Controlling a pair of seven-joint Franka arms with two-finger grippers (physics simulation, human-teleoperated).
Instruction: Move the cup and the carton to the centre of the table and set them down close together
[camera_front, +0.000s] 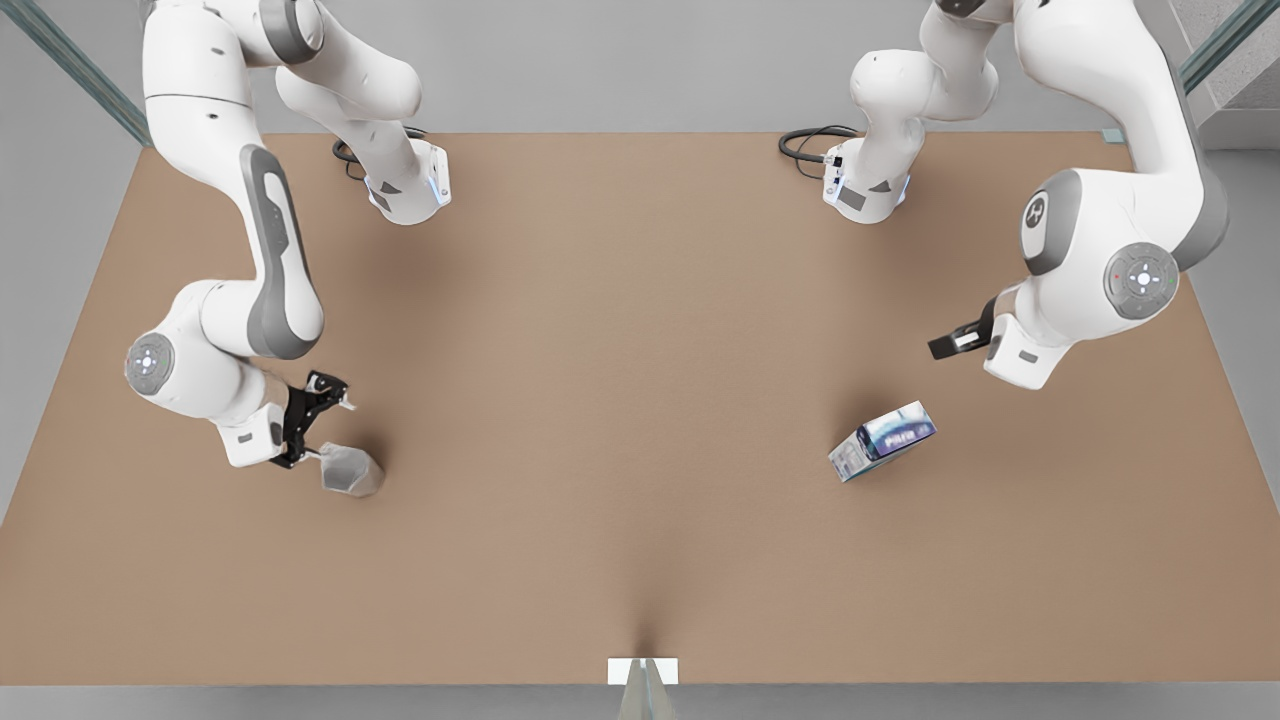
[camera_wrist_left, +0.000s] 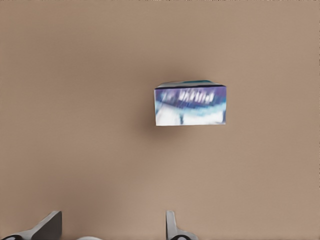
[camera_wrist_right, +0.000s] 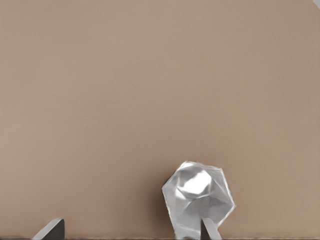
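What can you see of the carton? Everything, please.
The carton is a small rectangular box, blue and white with white lettering on a blue side and a pale printed end, cardboard-looking. It lies on the table at the front view's right, skewed to the edges. The left gripper is near it, open, not touching.

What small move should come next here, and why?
Probably the right claw should shift sideways to centre on the cup: it is open, one finger already beside the cup, which sits off-centre in the gap. The left claw, open, hangs short of the carton.
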